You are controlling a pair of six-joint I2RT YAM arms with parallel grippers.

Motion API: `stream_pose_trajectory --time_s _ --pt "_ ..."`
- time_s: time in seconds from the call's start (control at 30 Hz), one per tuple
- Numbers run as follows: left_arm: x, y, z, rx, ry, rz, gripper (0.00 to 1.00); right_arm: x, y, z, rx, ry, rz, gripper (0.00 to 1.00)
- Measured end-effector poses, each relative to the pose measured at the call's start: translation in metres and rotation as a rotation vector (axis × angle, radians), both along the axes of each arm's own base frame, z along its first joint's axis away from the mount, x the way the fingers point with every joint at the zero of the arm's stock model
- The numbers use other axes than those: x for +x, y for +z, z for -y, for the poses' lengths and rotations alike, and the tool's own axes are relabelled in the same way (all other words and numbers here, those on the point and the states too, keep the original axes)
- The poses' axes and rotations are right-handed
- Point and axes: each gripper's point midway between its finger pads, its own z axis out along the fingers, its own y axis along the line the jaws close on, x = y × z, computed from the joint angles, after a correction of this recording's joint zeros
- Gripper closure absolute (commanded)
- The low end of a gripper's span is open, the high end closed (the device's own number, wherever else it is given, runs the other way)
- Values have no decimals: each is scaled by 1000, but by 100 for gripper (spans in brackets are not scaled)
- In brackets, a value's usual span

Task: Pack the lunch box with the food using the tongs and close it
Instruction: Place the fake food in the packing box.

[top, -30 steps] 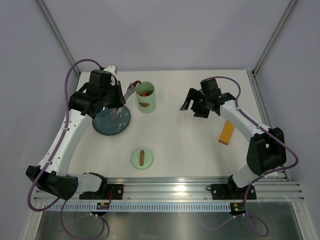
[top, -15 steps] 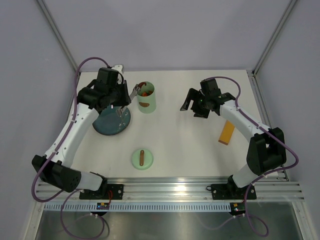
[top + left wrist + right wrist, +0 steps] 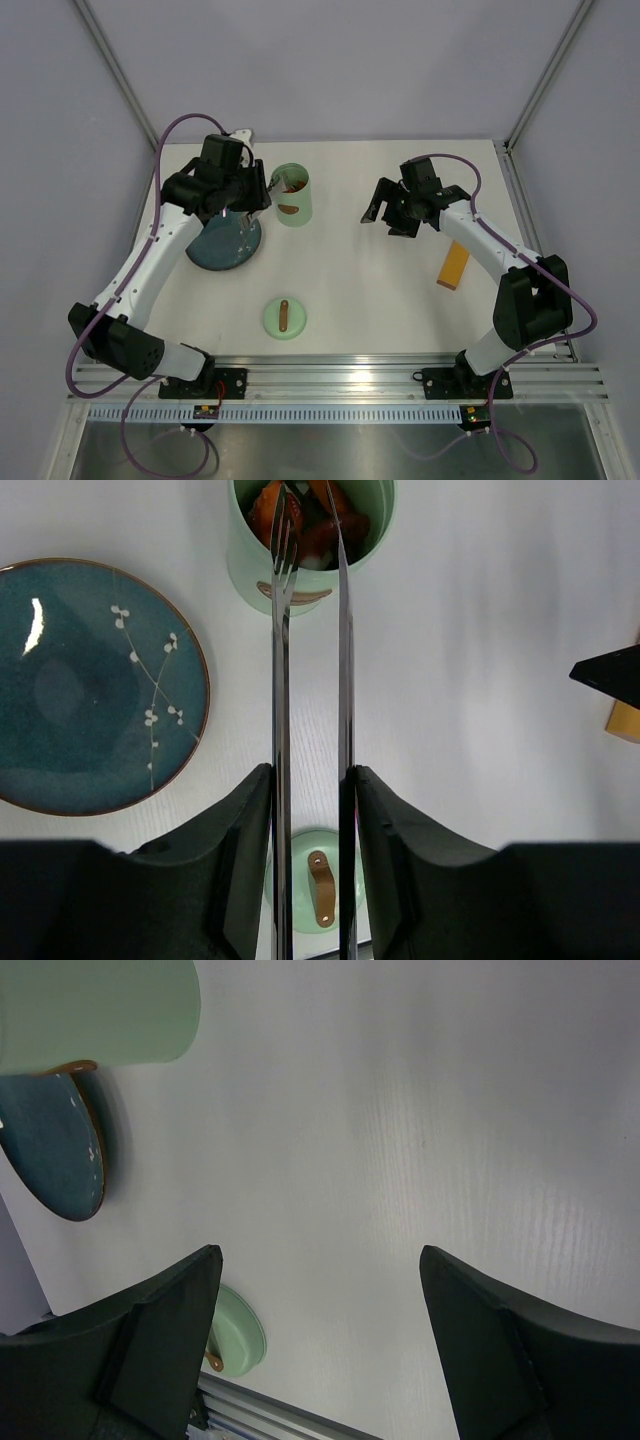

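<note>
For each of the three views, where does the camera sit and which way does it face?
Top external: above and behind the bases, looking down on the table; left arm and right arm show whole.
Left wrist: on the left arm, looking down along the tongs into the lunch box; left fingers grip the tongs.
Right wrist: on the right arm, looking leftward across the table; right fingers show, apart and empty.
Shared: all three show lunch box, plate and lid.
</note>
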Motion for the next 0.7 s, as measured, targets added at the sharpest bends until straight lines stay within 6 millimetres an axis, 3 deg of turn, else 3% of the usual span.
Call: stream_pose_trajectory --time_s 0.37,0.7 --pt "-1 21 10 -22 -29 44 71 -1 0 0 -1 1 -3 12" --pt "-38 33 19 -35 -127 82 72 -1 0 -1 -1 2 -2 12"
